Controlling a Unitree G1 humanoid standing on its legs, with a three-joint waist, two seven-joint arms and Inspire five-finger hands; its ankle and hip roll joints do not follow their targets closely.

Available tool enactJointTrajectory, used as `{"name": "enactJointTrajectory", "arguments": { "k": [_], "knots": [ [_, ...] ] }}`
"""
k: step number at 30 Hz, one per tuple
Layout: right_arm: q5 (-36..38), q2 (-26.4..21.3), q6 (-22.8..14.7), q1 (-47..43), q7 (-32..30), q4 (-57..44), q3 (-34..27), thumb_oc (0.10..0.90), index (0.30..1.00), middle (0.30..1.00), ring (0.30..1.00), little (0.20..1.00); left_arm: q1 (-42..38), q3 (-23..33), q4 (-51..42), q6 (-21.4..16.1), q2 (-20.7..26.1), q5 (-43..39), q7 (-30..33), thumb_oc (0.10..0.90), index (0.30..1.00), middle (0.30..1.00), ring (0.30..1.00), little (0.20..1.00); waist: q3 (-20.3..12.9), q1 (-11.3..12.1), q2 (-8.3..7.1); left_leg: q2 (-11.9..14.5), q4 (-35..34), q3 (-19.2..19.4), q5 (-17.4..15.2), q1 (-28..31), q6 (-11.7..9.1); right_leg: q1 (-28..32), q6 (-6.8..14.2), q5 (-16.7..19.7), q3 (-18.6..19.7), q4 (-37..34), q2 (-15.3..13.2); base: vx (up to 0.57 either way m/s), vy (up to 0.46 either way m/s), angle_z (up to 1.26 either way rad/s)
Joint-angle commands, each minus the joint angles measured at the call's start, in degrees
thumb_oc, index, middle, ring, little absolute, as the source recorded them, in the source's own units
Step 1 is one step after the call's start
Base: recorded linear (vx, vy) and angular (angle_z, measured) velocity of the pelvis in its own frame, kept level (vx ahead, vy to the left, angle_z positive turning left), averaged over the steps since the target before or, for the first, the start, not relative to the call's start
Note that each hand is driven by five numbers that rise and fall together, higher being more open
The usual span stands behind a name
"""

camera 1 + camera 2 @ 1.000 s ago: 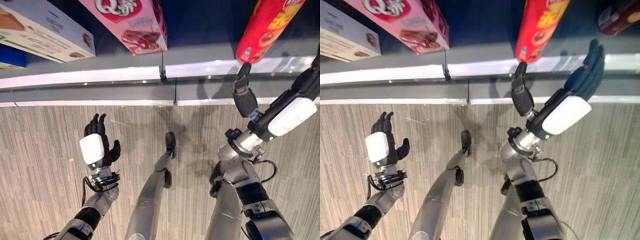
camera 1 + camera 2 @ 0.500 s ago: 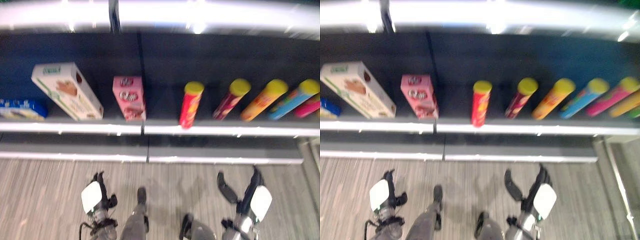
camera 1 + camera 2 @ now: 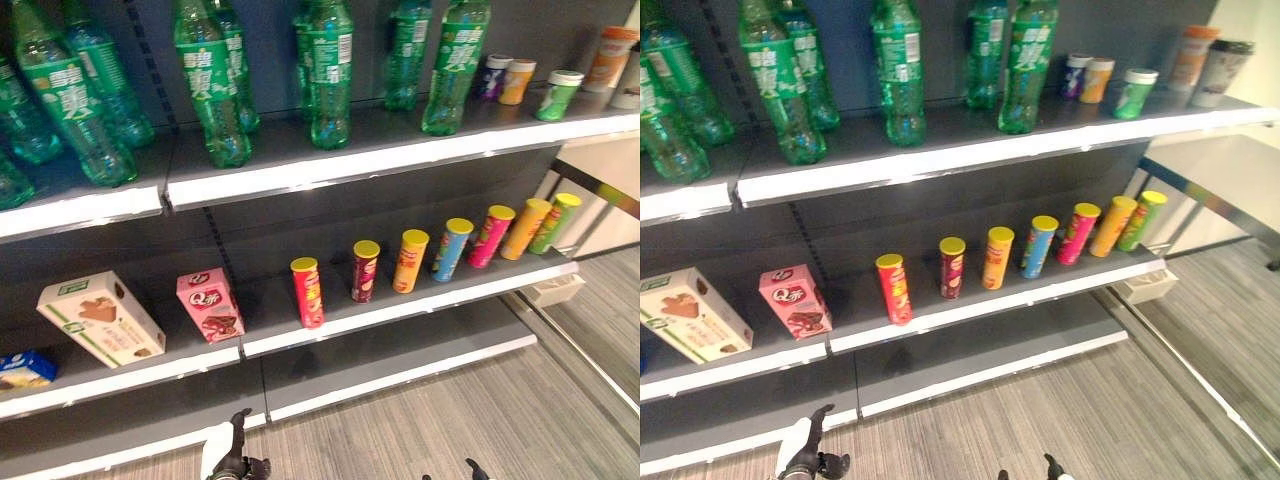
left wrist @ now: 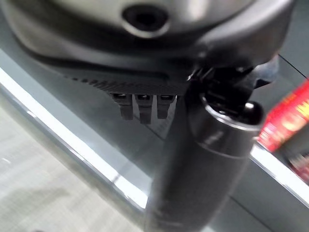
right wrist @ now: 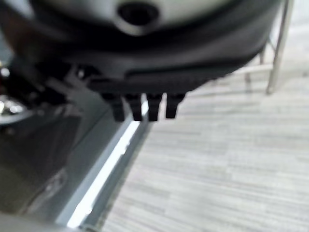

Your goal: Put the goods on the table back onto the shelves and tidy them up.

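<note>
Left hand point(image 3: 238, 455) shows at the bottom edge of the head views, low before the shelving, its dark fingers point(image 3: 818, 418) pointing up, straight and apart, with nothing in them; in its own wrist view the fingers point(image 4: 140, 104) hang loose in a row and the thumb point(image 4: 207, 159) stands free. Right hand point(image 3: 476, 467) barely pokes in at the bottom edge, and in its wrist view the fingers point(image 5: 143, 106) are straight, holding nothing, above the striped grey floor point(image 5: 231, 159).

Behind the hands stands a dark shelf unit point(image 3: 300, 210). On the upper shelf point(image 3: 350, 155) is a row of green bottles point(image 3: 325, 70), with a few small cups point(image 3: 555, 92) at the right end. On the lower shelf point(image 3: 400, 305), goods stand in a line: a white box point(image 3: 100, 318) at the left, a pink box point(image 3: 210, 305) beside it, then a red can point(image 3: 307, 292), a dark red can point(image 3: 365, 270), an orange can point(image 3: 410, 260), a blue can point(image 3: 452, 248), a pink can point(image 3: 490, 235) and two more tubes point(image 3: 540, 225) at the right. A small blue packet point(image 3: 25, 368) lies at the far left.
</note>
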Motion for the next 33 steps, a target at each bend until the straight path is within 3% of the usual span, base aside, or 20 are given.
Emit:
{"name": "enactJointTrajectory", "arguments": {
  "k": [1, 3, 5, 7, 8, 10, 12, 14, 16, 17, 23, 26, 27, 29, 31, 33],
  "knots": [
    [5.0, -2.4, -3.5, -2.2, 7.9, -8.1, 1.3, 0.800, 0.900, 0.900, 0.900, 0.900, -5.1, 0.0, -6.6, -2.2, 4.1, -1.4, -5.5, 0.800, 0.900, 0.900, 0.900, 0.900, 4.6, -0.5, -3.40, -3.1, 0.3, -0.7, -7.3, 3.5, 1.3, 2.2, 3.6, 11.9, -0.9, -1.8, -2.2, 0.06, 0.115, -0.07],
    [8.2, -4.0, -3.6, -1.6, 14.7, -10.8, 3.2, 0.800, 0.900, 0.900, 0.900, 0.900, -5.0, -1.3, -9.7, -1.6, 5.4, -2.4, -9.4, 0.800, 0.900, 0.900, 0.900, 0.900, 5.8, -1.0, -3.34, -3.5, 0.1, -0.8, -8.2, 4.3, 2.4, -1.0, 3.8, 14.4, 0.4, 6.5, -2.3, 0.04, 0.110, -0.10],
    [9.2, -4.6, -2.8, -2.1, 17.4, -10.0, 4.2, 0.800, 0.900, 0.900, 0.900, 0.900, -5.2, -1.3, -10.9, -1.5, 6.2, -4.4, -11.5, 0.800, 0.900, 0.900, 0.900, 0.900, 7.1, -1.3, -3.18, -3.6, 0.1, 0.6, -9.0, 5.4, 3.2, -5.1, 4.5, 16.5, 1.1, 14.4, -2.3, 0.05, 0.103, -0.21],
    [12.2, -2.6, -1.4, -3.8, 21.7, -6.7, 5.4, 0.800, 0.900, 0.900, 0.900, 0.900, -5.3, -1.3, -11.1, -0.7, 6.5, -5.1, -13.8, 0.800, 0.900, 0.900, 0.900, 0.900, 7.6, -1.0, -3.58, -3.3, 0.1, 3.1, -10.5, 6.6, 2.9, -7.9, 4.5, 16.9, -3.1, 15.9, -4.8, 0.13, 0.042, -0.46],
    [12.2, -2.6, -1.4, -3.8, 21.7, -6.7, 5.4, 0.800, 0.900, 0.900, 0.900, 0.900, -5.3, -1.3, -11.1, -0.7, 6.6, -5.2, -13.8, 0.800, 0.900, 0.900, 0.900, 0.900, 7.6, -1.0, -3.58, -3.3, 0.1, 3.1, -10.5, 6.6, 2.9, -7.9, 4.5, 16.9, -3.1, 15.8, -4.7, 0.14, -0.044, -0.75],
    [12.1, -2.1, -0.9, -4.3, 22.5, -5.1, 5.9, 0.800, 0.900, 0.900, 0.900, 0.900, -5.7, -1.4, -11.0, -0.5, 6.8, -5.5, -15.1, 0.800, 0.900, 0.900, 0.900, 0.900, 7.3, -1.3, -3.86, -3.1, 0.1, 3.1, -12.1, 7.2, 1.8, -7.7, 5.0, 13.9, -4.2, 10.3, -4.1, 0.19, -0.105, -0.48],
    [12.5, -1.6, -0.3, -5.5, 23.0, -4.0, 6.1, 0.800, 0.900, 0.900, 0.900, 0.900, -6.5, -1.8, -10.3, 0.2, 7.0, -5.1, -15.3, 0.800, 0.900, 0.900, 0.900, 0.900, 7.3, -1.8, -4.12, -2.0, 0.1, 3.8, -12.7, 7.8, 1.0, -8.8, 4.9, 13.8, -5.8, 1.1, -3.2, 0.21, -0.208, -0.30],
    [12.9, -1.6, 0.1, -6.3, 23.1, -2.4, 6.4, 0.800, 0.900, 0.900, 0.900, 0.900, -7.3, -2.4, -9.9, -0.1, 7.0, -4.5, -15.6, 0.800, 0.900, 0.900, 0.900, 0.900, 7.0, -1.6, -4.63, -1.4, 0.1, 4.0, -13.6, 8.9, 0.3, -5.7, 5.0, 14.0, -7.6, -8.2, -2.3, 0.17, -0.170, -0.23],
    [11.9, -0.5, 0.6, -6.0, 23.1, -1.2, 6.8, 0.800, 0.900, 0.900, 0.900, 0.900, -6.7, -2.2, -9.7, 0.2, 6.4, -3.6, -15.5, 0.800, 0.900, 0.900, 0.900, 0.900, 5.7, -1.2, -5.55, -1.1, 0.1, 4.7, -13.8, 10.9, -0.3, -3.4, 4.7, 14.1, -6.8, -9.1, -1.5, 0.15, -0.202, 0.01],
    [12.3, 0.0, 0.6, -6.2, 22.9, -0.4, 6.8, 0.800, 0.900, 0.900, 0.900, 0.900, -6.8, -2.0, -9.7, 0.3, 6.1, -3.8, -15.2, 0.800, 0.900, 0.900, 0.900, 0.900, 5.5, -1.1, -5.99, -0.7, 0.2, 5.8, -12.1, 10.6, -0.5, -3.0, 3.8, 15.3, -7.3, -10.2, -1.1, 0.10, -0.246, -0.04],
    [11.4, -2.0, 0.6, -7.2, 22.9, -1.7, 7.3, 0.800, 0.900, 0.900, 0.900, 0.900, -4.5, -2.5, -15.3, 0.3, 5.4, -8.3, -17.9, 0.800, 0.900, 0.900, 0.900, 0.900, 3.9, -0.8, -5.32, 2.3, 4.7, 4.9, -9.2, 10.6, -2.6, 1.6, 1.8, 14.6, -7.2, -15.5, 1.5, 0.12, -0.153, 0.05],
    [10.0, -3.6, 0.8, -7.9, 23.4, -3.8, 7.8, 0.800, 0.900, 0.900, 0.900, 0.900, -4.1, -2.7, -20.3, 1.1, 7.1, -9.4, -19.6, 0.800, 0.900, 0.900, 0.900, 0.900, 4.8, -0.3, -5.51, 4.4, 13.0, 4.0, -7.2, 7.5, -3.4, 3.6, 0.2, 13.4, -6.6, -16.6, 2.6, 0.03, -0.163, -0.07],
    [9.4, -4.6, 1.3, -8.3, 23.6, -4.2, 7.9, 0.800, 0.900, 0.900, 0.900, 0.900, -4.1, -1.9, -23.6, 1.5, 8.2, -10.5, -20.3, 0.800, 0.900, 0.900, 0.900, 0.900, 5.9, 0.5, -6.01, 5.6, 20.2, 2.0, -5.4, 4.3, -3.1, 4.6, -1.2, 12.4, -6.0, -16.7, 3.1, 0.01, -0.155, -0.16],
    [9.2, -4.9, 1.7, -8.8, 23.7, -3.7, 8.1, 0.800, 0.900, 0.900, 0.900, 0.900, -4.0, -1.4, -24.8, 1.9, 8.6, -11.3, -20.3, 0.800, 0.900, 0.900, 0.900, 0.900, 6.2, 0.6, -5.94, 5.9, 22.9, 0.1, -5.6, 2.1, -2.6, 4.9, -1.6, 11.9, -6.1, -16.7, 3.3, 0.01, -0.053, -0.02],
    [8.6, -5.0, 2.3, -9.2, 23.7, -2.6, 7.8, 0.800, 0.900, 0.900, 0.900, 0.900, -4.6, -0.7, -26.3, 2.1, 8.7, -11.3, -20.1, 0.800, 0.900, 0.900, 0.900, 0.900, 6.2, 0.8, -5.88, 5.3, 19.8, -1.2, -7.1, 0.1, -1.8, 5.8, -1.0, 11.3, -6.0, -17.6, 2.7, 0.07, 0.042, 0.05],
    [8.1, -5.1, 2.3, -9.0, 23.8, -2.1, 7.6, 0.800, 0.900, 0.900, 0.900, 0.900, -5.3, -0.4, -26.9, 2.2, 9.0, -10.9, -20.5, 0.800, 0.900, 0.900, 0.900, 0.900, 5.6, 0.8, -5.71, 5.9, 14.1, -1.2, -8.0, -0.7, -2.7, 6.9, 0.1, 10.7, -5.3, -18.8, 2.0, 0.10, 0.093, 0.08]
  ]
}}
